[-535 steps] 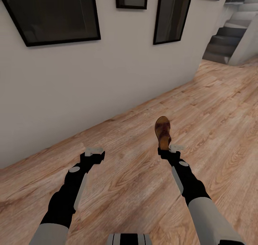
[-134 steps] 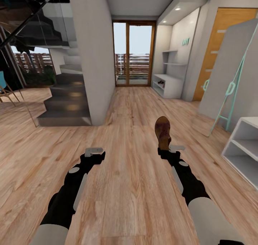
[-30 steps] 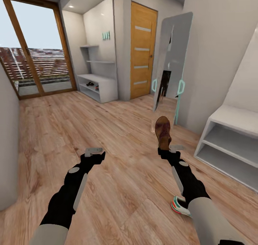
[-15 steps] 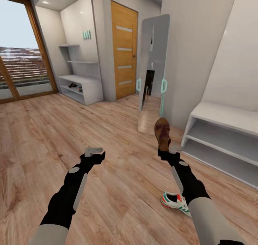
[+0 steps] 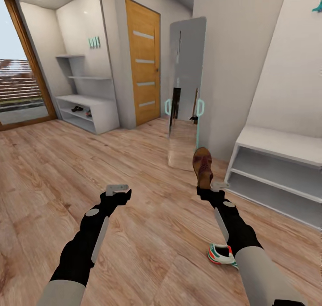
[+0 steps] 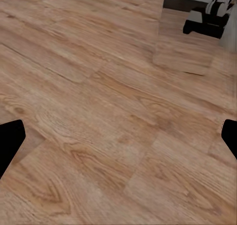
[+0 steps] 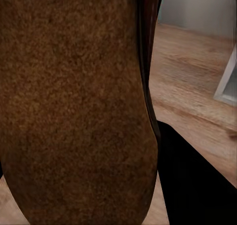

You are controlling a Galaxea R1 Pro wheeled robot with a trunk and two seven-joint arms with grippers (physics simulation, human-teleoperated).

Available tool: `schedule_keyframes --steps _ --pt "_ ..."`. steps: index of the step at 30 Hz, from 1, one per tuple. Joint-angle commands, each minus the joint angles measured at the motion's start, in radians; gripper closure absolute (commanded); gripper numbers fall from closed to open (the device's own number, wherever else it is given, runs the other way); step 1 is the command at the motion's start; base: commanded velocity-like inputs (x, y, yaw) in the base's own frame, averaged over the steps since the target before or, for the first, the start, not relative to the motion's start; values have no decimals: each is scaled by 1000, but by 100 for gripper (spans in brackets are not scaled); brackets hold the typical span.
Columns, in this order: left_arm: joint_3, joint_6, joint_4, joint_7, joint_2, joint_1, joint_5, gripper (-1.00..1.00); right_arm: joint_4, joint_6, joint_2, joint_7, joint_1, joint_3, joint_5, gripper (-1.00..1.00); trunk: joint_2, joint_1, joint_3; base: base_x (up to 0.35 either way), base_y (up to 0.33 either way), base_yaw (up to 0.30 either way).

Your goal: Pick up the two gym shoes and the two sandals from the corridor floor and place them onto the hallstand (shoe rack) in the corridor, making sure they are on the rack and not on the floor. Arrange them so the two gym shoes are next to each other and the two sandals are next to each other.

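- Right gripper (image 5: 210, 188) clamped on a sandal (image 5: 203, 166), toe pointing ahead, above the floor (image 5: 147, 216).
- Left gripper (image 5: 118, 189) spread wide, nothing in it.
- Gym shoe (image 5: 222, 255) on the floor beside the right arm.
- Hallstand (image 5: 89, 112) far ahead, left of the door (image 5: 142, 62).

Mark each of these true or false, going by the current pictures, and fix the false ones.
1. The right gripper holds a brown sandal. True.
2. The left gripper carries a gym shoe. False: it holds nothing, and in the left wrist view only floor lies between its fingers.
3. A gym shoe lies on the corridor floor beside the right forearm. True.
4. The hallstand, with its staggered upper shelves, stands far off at the left, by the orange door. True.
5. The held sandal rests on the low white bench. False: it is up in the air, left of the bench.
6. A mirror lies flat on the floor. False: it stands leaning against the wall.
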State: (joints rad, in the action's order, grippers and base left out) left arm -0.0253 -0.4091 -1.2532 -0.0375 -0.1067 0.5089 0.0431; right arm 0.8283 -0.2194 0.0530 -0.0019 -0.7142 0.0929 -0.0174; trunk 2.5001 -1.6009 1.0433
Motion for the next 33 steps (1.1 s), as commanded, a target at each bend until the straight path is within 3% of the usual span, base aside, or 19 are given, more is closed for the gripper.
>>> schedule_keyframes --steps 1,26,33 --pt "-2 -5 -2 -4 -1 0 4 -100 2 -6 1 -1 -1 2 1 100 0 0 1 124 135 -261" --pt "-2 -5 -2 -4 -1 0 4 -100 2 -6 1 -1 -1 2 1 100 0 0 1 15 11 -284" --pt "-2 -5 -1 -4 -1 0 4 -100 2 -6 1 -1 -1 2 1 100 0 0 1 147 218 -286"
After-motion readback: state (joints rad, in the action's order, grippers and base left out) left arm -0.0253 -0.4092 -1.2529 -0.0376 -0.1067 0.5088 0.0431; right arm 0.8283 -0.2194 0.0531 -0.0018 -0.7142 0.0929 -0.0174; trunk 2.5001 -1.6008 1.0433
